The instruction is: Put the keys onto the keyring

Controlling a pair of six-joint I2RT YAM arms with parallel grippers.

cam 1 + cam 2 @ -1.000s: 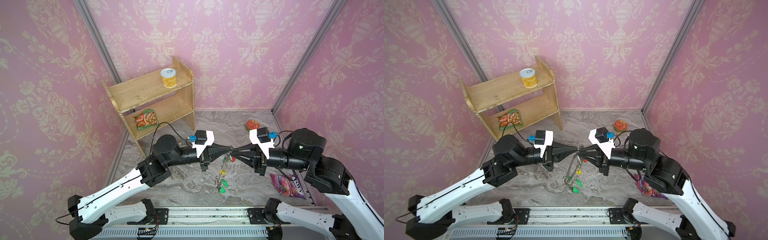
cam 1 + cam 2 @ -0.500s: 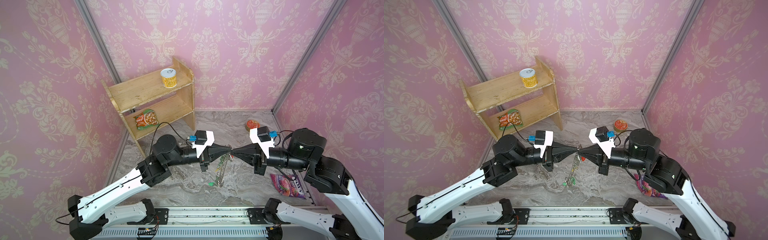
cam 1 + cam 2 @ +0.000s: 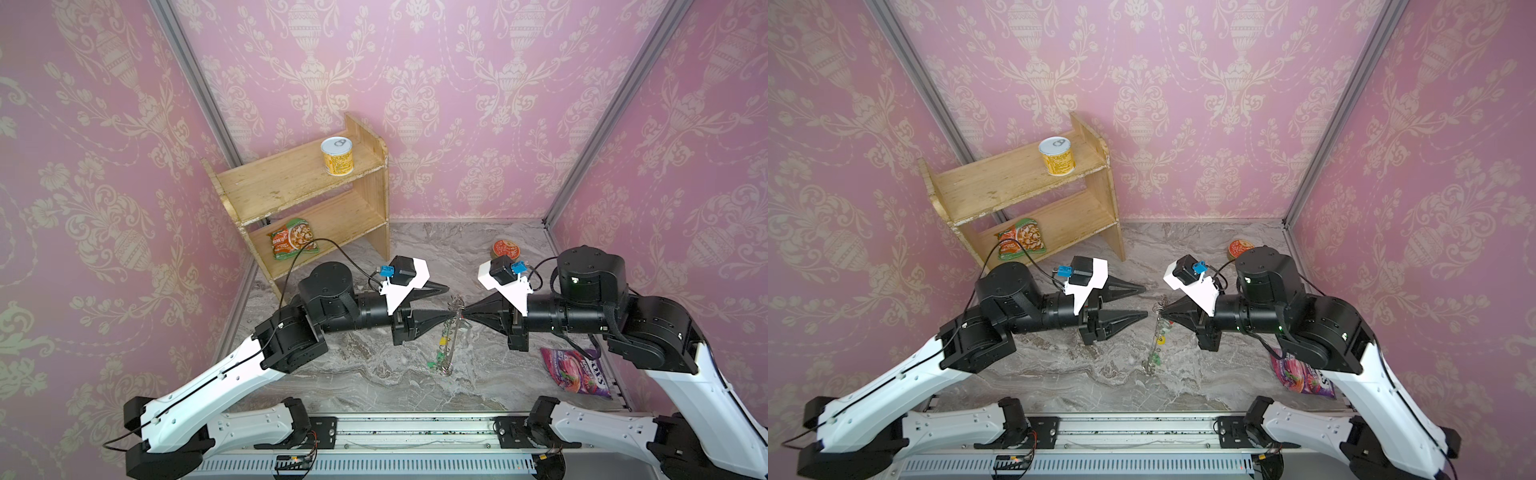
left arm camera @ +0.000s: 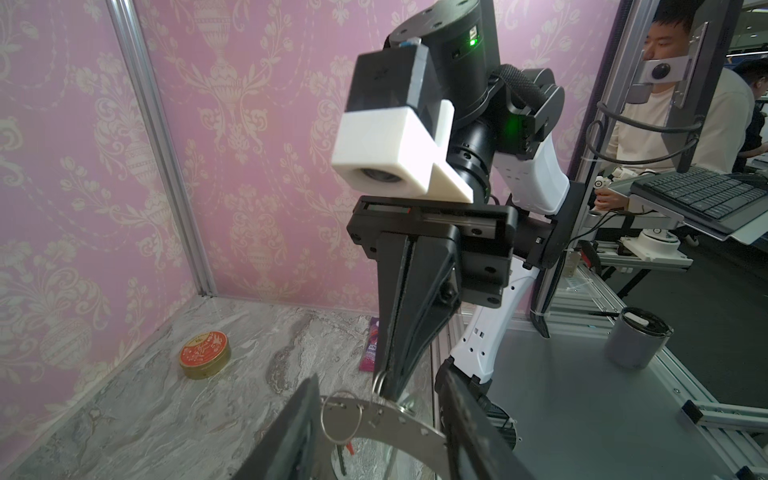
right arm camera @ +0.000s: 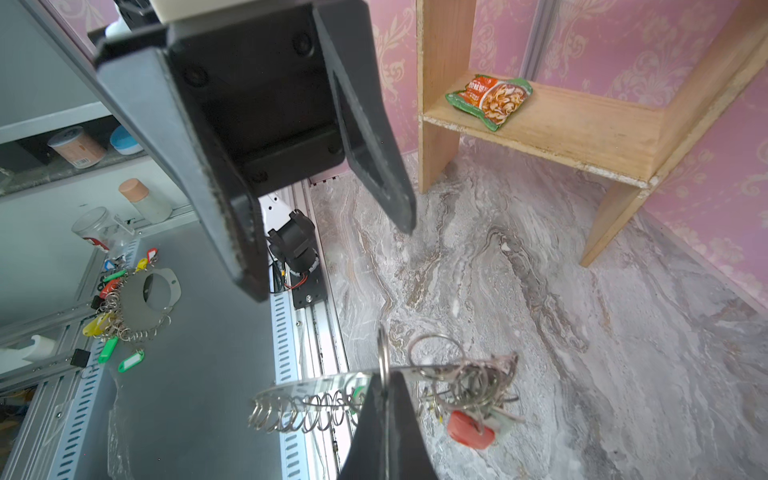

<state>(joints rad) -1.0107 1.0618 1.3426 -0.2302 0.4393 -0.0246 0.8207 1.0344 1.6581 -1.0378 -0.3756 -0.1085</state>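
Keyring (image 3: 452,338) in right tool (image 3: 464,312) (left (image 3: 1146,300) agape)

Nothing is reading as a sure word. The purple packet (image 3: 575,371) lying on the surface (image 3: 374,374) on the near side of the right tool (image 3: 464,312) is showing large pale letters, too blurred to spell out. The red-topped tin (image 4: 205,354) beyond that tool is carrying gold script, and the yellow can (image 3: 337,157) and orange-green packet (image 5: 490,97) on the shelf (image 3: 291,183) off to the side of the left tool (image 3: 449,302) are carrying print too small to read.
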